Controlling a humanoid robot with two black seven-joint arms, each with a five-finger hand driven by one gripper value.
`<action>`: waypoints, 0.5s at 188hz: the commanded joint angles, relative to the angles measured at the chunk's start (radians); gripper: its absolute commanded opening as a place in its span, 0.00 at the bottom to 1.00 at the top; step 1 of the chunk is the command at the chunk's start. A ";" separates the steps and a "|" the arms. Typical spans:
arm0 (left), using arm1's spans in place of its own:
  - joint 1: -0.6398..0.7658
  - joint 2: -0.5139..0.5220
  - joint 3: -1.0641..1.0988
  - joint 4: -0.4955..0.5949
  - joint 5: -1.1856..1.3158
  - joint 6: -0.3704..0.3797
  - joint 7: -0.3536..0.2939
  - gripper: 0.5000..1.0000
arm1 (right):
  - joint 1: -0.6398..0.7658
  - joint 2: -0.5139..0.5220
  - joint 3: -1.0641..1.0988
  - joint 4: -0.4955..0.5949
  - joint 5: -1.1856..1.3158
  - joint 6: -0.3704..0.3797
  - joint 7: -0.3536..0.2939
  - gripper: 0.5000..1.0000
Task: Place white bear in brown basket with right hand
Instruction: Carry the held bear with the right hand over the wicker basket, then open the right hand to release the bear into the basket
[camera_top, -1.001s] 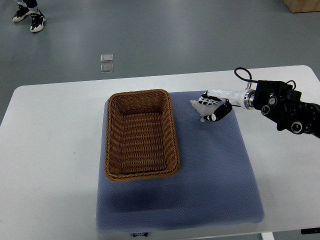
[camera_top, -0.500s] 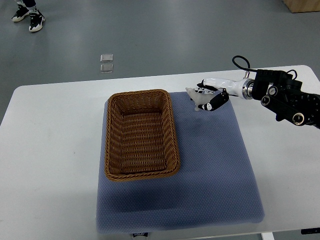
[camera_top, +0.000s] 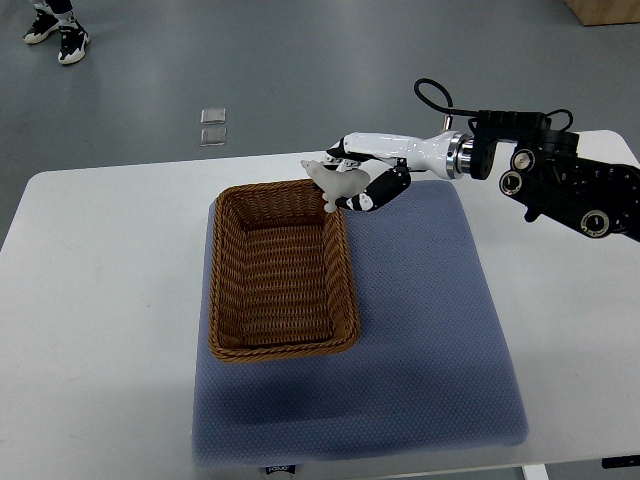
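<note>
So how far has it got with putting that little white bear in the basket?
Done: the right hand has the white bear gripped and lifted off the blue mat.
In hand: the bear hangs over the far right corner of the brown basket.
Left: letting go; the basket holds nothing yet.

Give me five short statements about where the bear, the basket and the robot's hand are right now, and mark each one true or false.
1. The small white toy bear is held in the right hand. True.
2. The bear lies on the floor of the brown woven wicker basket. False: it is held by the hand at the basket's far right corner.
3. The basket sits on the blue-grey fabric mat. True.
4. The basket already holds other toys. False: it is empty.
5. The left hand steadies the basket. False: no left hand is in view.
</note>
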 joint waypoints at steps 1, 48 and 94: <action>0.000 0.000 0.000 0.002 -0.001 0.000 0.000 1.00 | -0.009 0.051 -0.002 0.002 -0.010 -0.008 0.007 0.00; 0.002 0.000 0.000 0.005 0.000 0.000 0.000 1.00 | -0.029 0.168 -0.016 -0.030 -0.032 -0.071 -0.009 0.00; 0.003 0.000 0.000 0.005 -0.001 0.000 0.000 1.00 | -0.036 0.255 -0.026 -0.139 -0.018 -0.146 -0.066 0.88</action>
